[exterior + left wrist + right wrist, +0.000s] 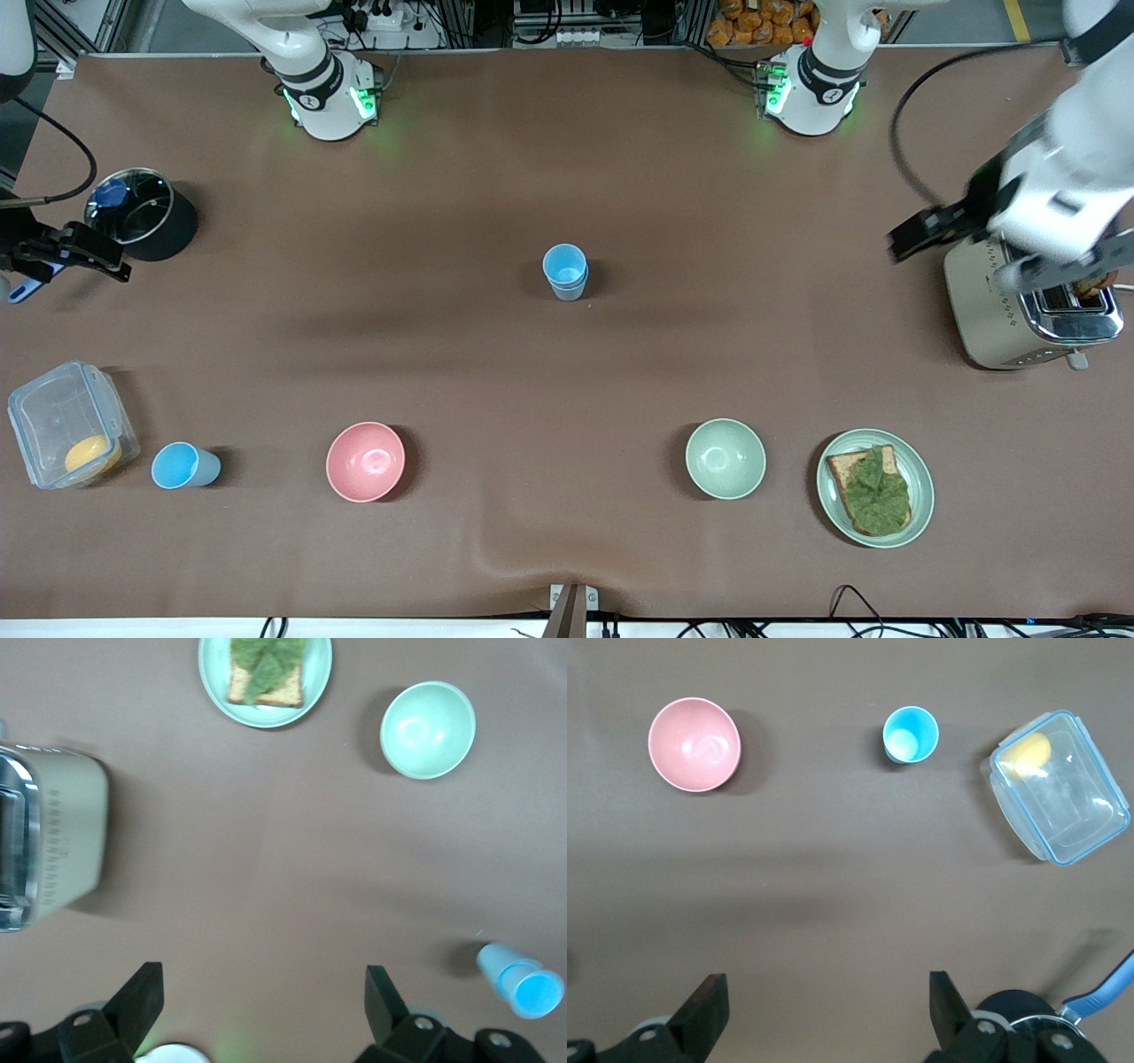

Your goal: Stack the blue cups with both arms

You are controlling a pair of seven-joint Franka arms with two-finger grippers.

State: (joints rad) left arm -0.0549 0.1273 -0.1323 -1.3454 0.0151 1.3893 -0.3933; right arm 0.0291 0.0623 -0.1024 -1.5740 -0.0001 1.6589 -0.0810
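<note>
Two light-blue cups (565, 270) stand nested one in the other at the middle of the table; they also show in the left wrist view (521, 979). A third blue cup (182, 465) stands upright beside a clear container, nearer the front camera at the right arm's end; it also shows in the right wrist view (911, 734). My left gripper (926, 232) is open and empty, up in the air beside the toaster; its jaws (263, 997) are wide apart. My right gripper (84, 252) is open and empty, over the table beside the black pot; its jaws (828, 1001) are wide apart.
A pink bowl (365, 461) and a pale green bowl (725, 458) sit nearer the front camera. A plate with toast and lettuce (875, 487) and a toaster (1028, 306) are at the left arm's end. A clear container (66, 434) and a black pot (142, 213) are at the right arm's end.
</note>
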